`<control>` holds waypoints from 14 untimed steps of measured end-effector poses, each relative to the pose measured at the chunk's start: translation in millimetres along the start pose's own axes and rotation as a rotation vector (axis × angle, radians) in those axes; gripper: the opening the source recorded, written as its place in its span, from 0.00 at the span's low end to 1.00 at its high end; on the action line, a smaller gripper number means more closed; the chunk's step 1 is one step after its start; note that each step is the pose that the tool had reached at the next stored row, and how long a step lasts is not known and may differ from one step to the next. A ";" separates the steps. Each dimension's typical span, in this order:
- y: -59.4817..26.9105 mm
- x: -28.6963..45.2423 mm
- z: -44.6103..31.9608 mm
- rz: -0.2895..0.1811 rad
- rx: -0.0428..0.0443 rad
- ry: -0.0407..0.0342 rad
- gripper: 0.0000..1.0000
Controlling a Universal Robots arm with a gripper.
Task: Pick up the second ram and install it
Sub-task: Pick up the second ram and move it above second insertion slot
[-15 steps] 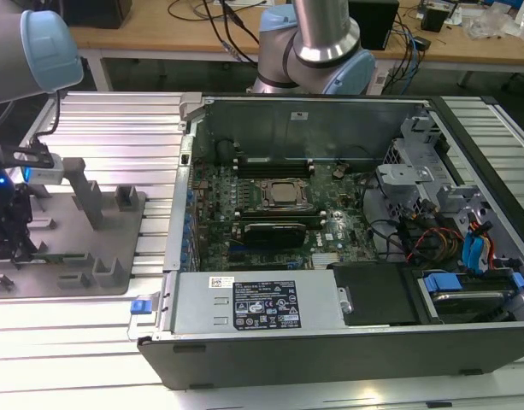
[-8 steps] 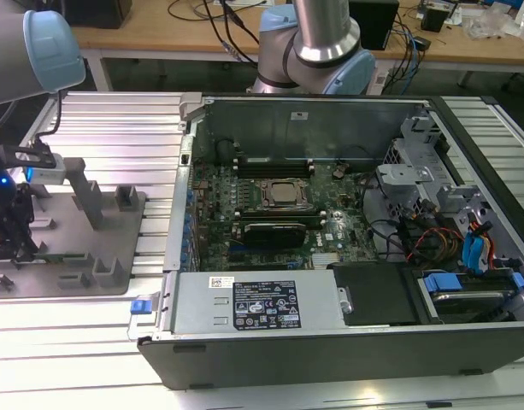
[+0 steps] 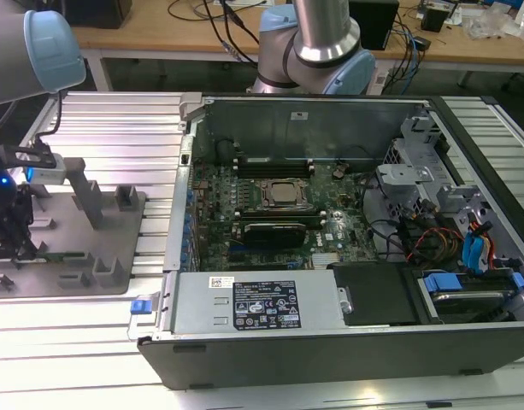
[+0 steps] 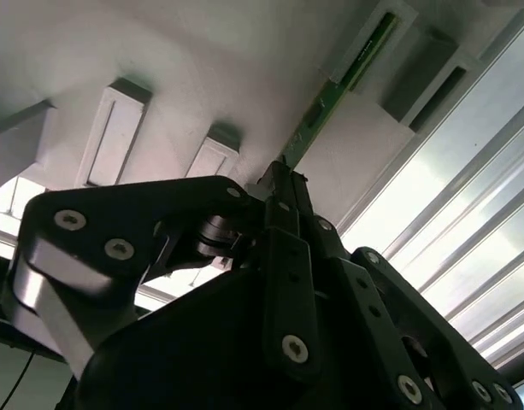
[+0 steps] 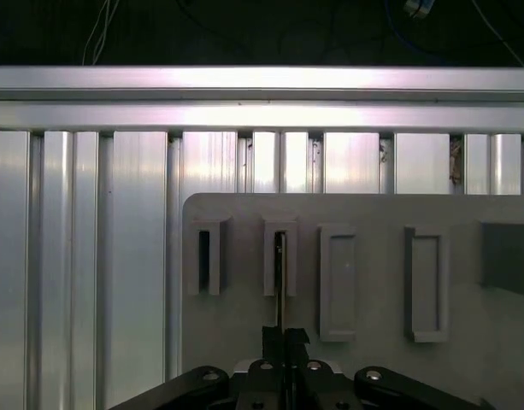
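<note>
The ram (image 4: pixel 334 94) stands on its long edge in a slotted block (image 5: pixel 279 254) of the grey plate (image 5: pixel 236 342). The slot keeps it upright, so its near end is free to be taken from above. In both wrist views the jaws sit drawn in on that near end, one finger on each face of the thin board (image 5: pixel 279 299). They appear to pinch it, though the contact itself is shadowed. The ram looks seated in its slot, not yet lifted.

In the exterior view the arm (image 3: pixel 52 47) reaches down at nine o'clock, over the plate. The plate lies on the ribbed metal surface (image 3: pixel 73 342), close beside the case (image 3: pixel 330 350) at about three o'clock.

On the plate, the block beside the ram's (image 5: pixel 209 256) has a dark slot that looks empty. Two other blocks (image 5: pixel 338 282) show shallow, bare recesses.

The case lies open on its side. Inside, the board (image 3: pixel 219 205) carries the socket (image 3: pixel 283 195) near its middle. Black memory slots (image 3: pixel 274 161) run at the socket's twelve o'clock, and more at its six. I cannot tell from here which of them hold a stick.
</note>
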State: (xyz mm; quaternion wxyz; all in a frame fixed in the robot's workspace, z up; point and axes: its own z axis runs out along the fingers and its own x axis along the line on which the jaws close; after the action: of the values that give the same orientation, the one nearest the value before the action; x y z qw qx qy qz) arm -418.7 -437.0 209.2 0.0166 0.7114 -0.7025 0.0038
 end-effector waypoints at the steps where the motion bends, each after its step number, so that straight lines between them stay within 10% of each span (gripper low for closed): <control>1: -0.1 0.0 0.0 0.000 0.0001 0.0000 0.09; 8: -0.4 0.0 -0.8 0.000 0.0000 0.0000 0.09; 14: 0.1 0.7 -24.9 0.000 0.0002 -0.0001 0.09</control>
State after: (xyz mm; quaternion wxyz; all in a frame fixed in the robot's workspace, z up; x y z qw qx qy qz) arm -418.4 -437.0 234.1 0.0165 0.7114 -0.7025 0.0038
